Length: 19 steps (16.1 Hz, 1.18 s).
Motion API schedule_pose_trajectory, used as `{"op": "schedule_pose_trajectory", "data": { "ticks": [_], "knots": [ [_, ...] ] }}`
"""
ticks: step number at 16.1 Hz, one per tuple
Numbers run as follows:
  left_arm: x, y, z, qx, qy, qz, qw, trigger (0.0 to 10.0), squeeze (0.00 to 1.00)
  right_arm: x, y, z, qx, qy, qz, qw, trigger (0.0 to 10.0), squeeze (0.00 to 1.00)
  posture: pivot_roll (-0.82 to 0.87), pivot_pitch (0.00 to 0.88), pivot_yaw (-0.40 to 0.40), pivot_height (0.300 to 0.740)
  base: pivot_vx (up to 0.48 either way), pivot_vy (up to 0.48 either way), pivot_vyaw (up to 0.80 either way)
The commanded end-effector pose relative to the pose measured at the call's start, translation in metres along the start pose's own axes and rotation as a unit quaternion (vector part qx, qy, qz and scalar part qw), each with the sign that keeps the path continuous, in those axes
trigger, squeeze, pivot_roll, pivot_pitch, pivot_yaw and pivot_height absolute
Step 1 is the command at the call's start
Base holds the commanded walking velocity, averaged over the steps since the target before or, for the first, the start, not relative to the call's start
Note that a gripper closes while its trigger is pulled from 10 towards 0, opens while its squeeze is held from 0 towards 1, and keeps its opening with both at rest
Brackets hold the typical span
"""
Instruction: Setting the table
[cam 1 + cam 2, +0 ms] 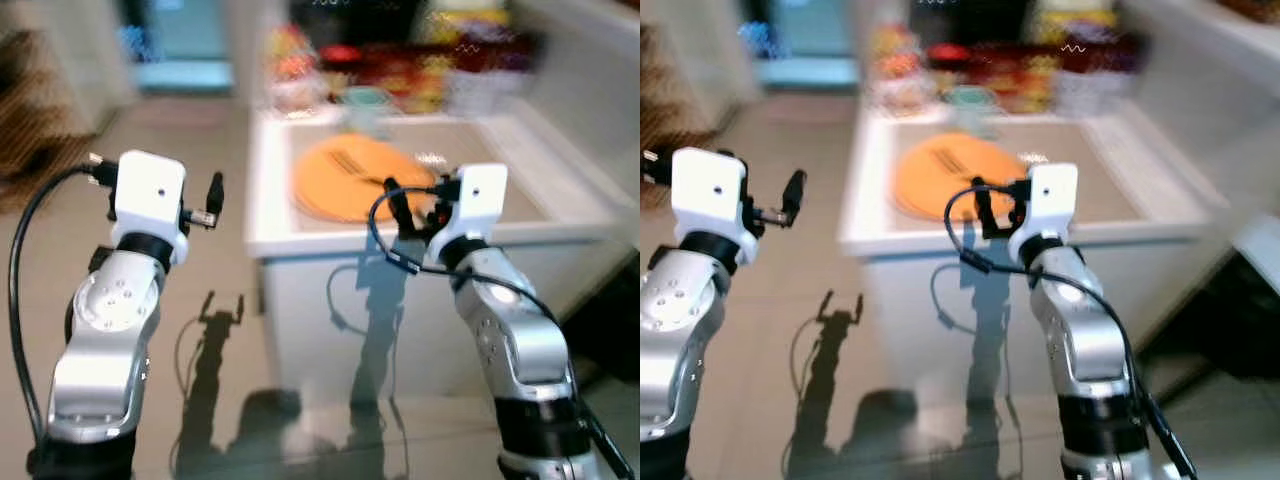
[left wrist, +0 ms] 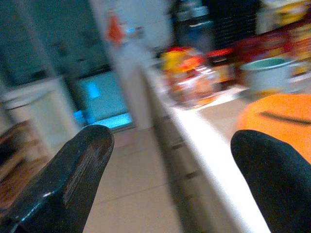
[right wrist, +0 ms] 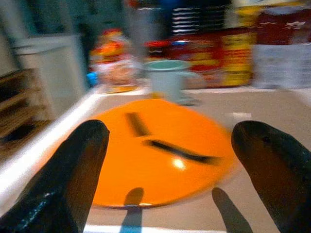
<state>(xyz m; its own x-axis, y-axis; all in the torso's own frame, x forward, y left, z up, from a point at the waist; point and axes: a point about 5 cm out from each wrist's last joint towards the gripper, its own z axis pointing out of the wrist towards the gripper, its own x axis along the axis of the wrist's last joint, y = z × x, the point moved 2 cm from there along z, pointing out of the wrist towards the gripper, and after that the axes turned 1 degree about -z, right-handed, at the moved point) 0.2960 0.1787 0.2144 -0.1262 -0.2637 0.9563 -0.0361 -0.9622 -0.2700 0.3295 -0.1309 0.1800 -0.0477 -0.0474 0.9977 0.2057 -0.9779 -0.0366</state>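
A round orange plate lies on the white table with two dark stripes on it. Behind it stands a pale teal mug. My right gripper is open at the table's near edge, level with the plate's near rim, with nothing between its fingers. My left gripper is also open and empty. It hangs over the floor to the left of the table's left edge. The views are blurred.
Colourful food packets and boxes crowd the back of the table. A wooden rack stands far left across the tiled floor. A white counter runs along the right. A dark gap lies at the lower right.
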Motion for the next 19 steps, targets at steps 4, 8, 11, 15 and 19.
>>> {"op": "schedule_pose_trajectory", "data": {
  "ticks": [4,8,11,15,19],
  "knots": [
    [0.004,0.005,0.003,-0.013,0.007,0.003,1.0,10.0,0.0,-0.003,0.008,-0.001,-0.003,-0.017,-0.006,1.0,10.0,0.0,0.07,0.012,-0.014,0.74,0.406,0.0,0.0],
    [0.003,0.006,0.005,-0.019,0.001,0.011,1.0,10.0,0.0,-0.006,0.007,0.001,0.03,-0.047,0.038,0.998,10.0,0.0,0.07,0.014,-0.01,0.74,0.367,0.0,0.0],
    [-0.001,0.004,0.01,-0.03,-0.003,-0.017,0.999,10.0,0.0,-0.005,0.013,0.008,0.046,-0.066,0.038,0.996,10.0,0.0,0.08,0.012,-0.017,0.74,0.0,0.0,0.0],
    [-0.019,0.004,0.028,-0.086,-0.043,-0.007,0.995,10.0,0.0,-0.001,0.018,0.015,0.045,-0.068,0.025,0.996,10.0,0.0,0.08,0.009,-0.014,0.74,0.0,0.0,0.0],
    [-0.041,0.002,0.043,-0.084,-0.098,0.042,0.991,10.0,0.0,0.003,0.017,0.02,0.057,-0.069,0.029,0.996,10.0,0.0,0.07,0.007,-0.007,0.74,0.0,0.0,0.0]
  ]
}}
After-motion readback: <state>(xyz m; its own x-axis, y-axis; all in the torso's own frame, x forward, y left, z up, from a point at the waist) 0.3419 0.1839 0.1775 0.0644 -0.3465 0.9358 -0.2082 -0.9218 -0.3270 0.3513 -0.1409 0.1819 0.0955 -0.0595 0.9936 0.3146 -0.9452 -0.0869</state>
